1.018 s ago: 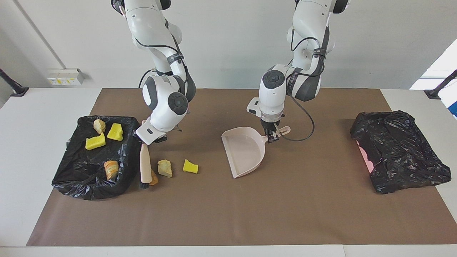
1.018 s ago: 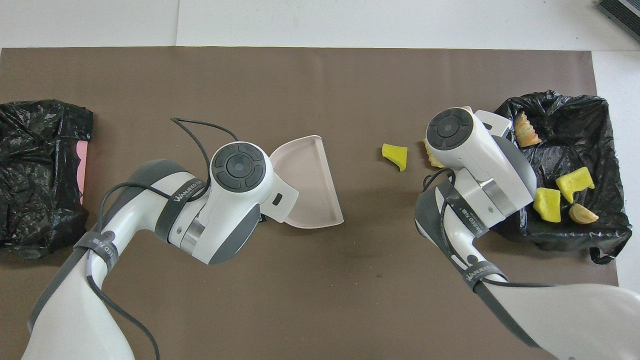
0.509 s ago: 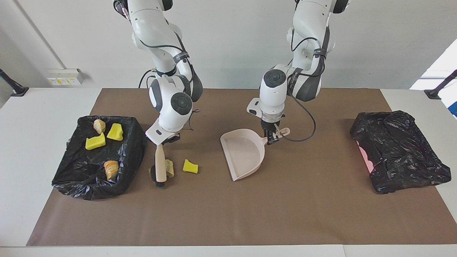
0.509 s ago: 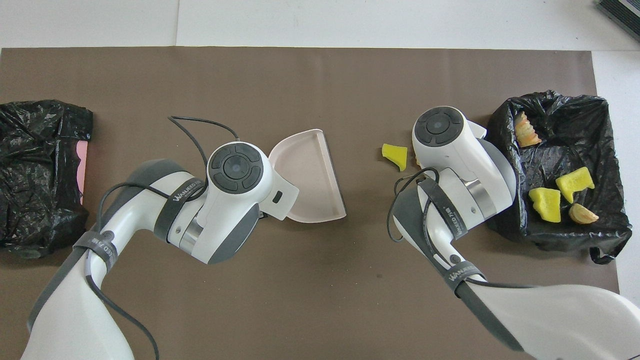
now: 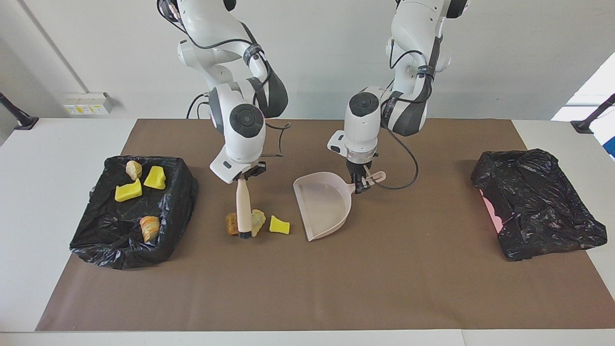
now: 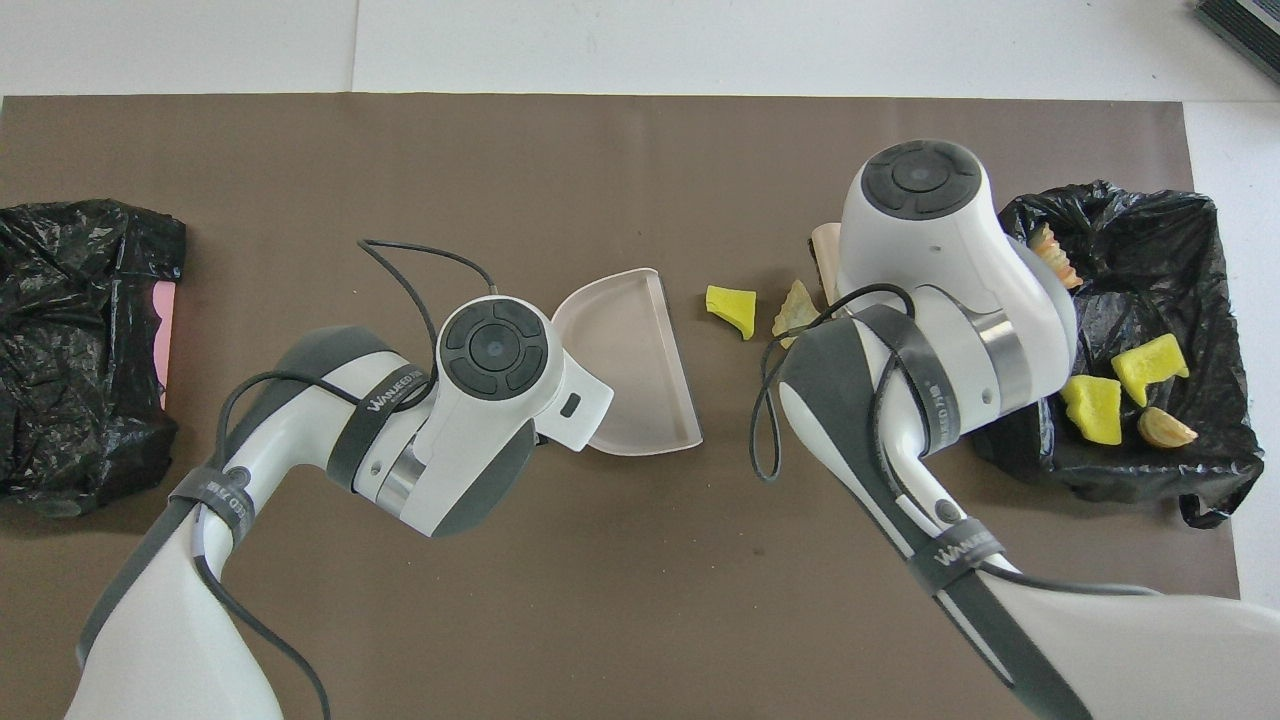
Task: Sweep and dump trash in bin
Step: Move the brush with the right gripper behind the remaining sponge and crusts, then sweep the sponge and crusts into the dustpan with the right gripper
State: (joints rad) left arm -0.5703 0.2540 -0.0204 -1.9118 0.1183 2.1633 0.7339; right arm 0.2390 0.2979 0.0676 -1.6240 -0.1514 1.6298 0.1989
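My right gripper [image 5: 243, 177] is shut on the handle of the beige hand brush [image 5: 244, 207], whose black bristles rest on the mat. An orange-brown lump [image 5: 232, 224] and a beige lump [image 5: 258, 218] touch the brush. A yellow sponge chunk [image 5: 279, 225] lies beside them, a short gap from the mouth of the beige dustpan [image 5: 323, 204]. My left gripper [image 5: 360, 181] is shut on the dustpan's handle and holds the pan on the mat. In the overhead view the sponge chunk [image 6: 732, 307] and beige lump [image 6: 795, 310] lie beside the dustpan [image 6: 625, 365].
A bin lined with a black bag [image 5: 96, 240] stands toward the right arm's end and holds several scraps, among them yellow sponges [image 5: 128, 191] and a lump [image 5: 149, 228]. A second crumpled black bag [image 5: 538, 209] lies toward the left arm's end. A brown mat [image 5: 307, 288] covers the table.
My right gripper has swept the brush away from the bin toward the dustpan, pushing the three loose scraps along. The dustpan has shifted slightly toward them.
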